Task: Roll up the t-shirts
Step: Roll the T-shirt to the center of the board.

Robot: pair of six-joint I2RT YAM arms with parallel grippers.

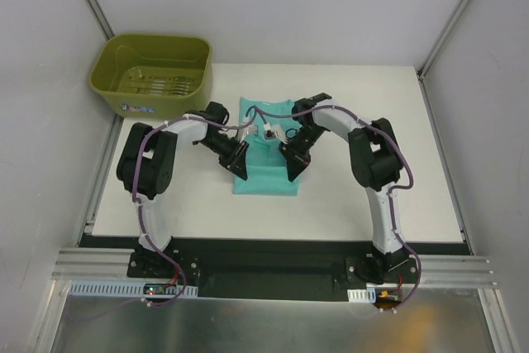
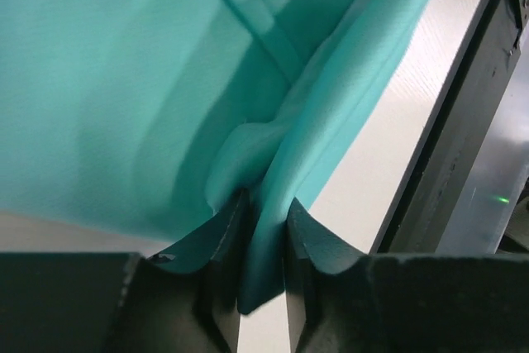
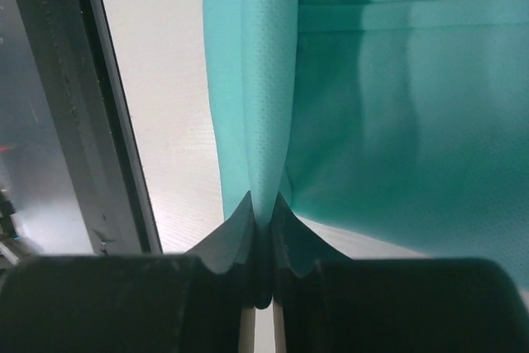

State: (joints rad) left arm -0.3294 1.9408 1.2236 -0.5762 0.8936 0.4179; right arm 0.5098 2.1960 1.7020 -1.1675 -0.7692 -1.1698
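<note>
Since both near hem corners are pinched, the teal t-shirt [image 1: 266, 179], a narrow strip mid-counter [image 1: 372, 204], can probably start rolling evenly. Left gripper [image 2: 263, 212]: fingers clamped on a bunched fold. Right gripper [image 3: 263, 204]: fingers tight on a thin edge. Bare counter flanks both sides; olive tub [image 1: 157, 38] well apart.

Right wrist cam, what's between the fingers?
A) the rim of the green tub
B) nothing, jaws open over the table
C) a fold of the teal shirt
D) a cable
C: the right gripper is shut on a thin upright fold of the t-shirt, and the fabric runs up from between its fingertips.
</note>
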